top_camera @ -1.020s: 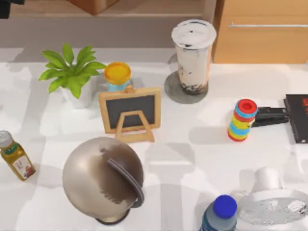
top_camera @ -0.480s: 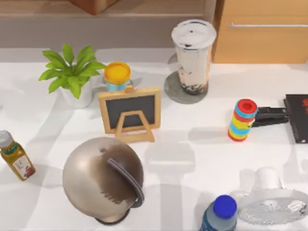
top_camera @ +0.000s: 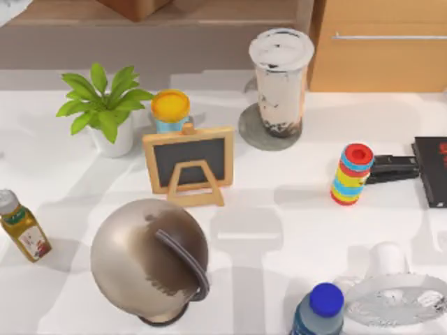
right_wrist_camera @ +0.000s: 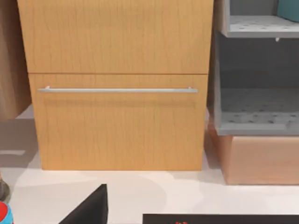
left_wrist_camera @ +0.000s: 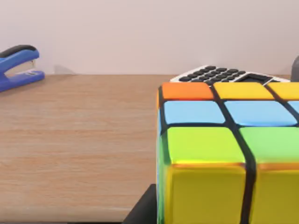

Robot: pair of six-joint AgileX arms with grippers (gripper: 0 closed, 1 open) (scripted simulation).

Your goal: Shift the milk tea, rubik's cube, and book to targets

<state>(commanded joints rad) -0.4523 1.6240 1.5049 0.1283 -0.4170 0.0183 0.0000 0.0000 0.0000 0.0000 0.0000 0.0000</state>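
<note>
A wooden desk top point(left_wrist_camera: 74, 144) is seen under the left gripper's camera, with the rubik's cube point(left_wrist_camera: 229, 154) right before it. Whether either gripper is closed cannot be told. The milk tea point(top_camera: 281, 80) is set on the grey disc point(top_camera: 253, 132).

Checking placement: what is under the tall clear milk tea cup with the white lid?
The milk tea cup stands on a flat grey round disc, whose rim shows around the base; the disc's centre is covered.

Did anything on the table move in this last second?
Nothing on the table moved. A dark shape in the top view's upper left corner a second ago is gone; a pale sliver sits there now. The milk tea stays on its grey disc; chalkboard and globe stay put.
</note>
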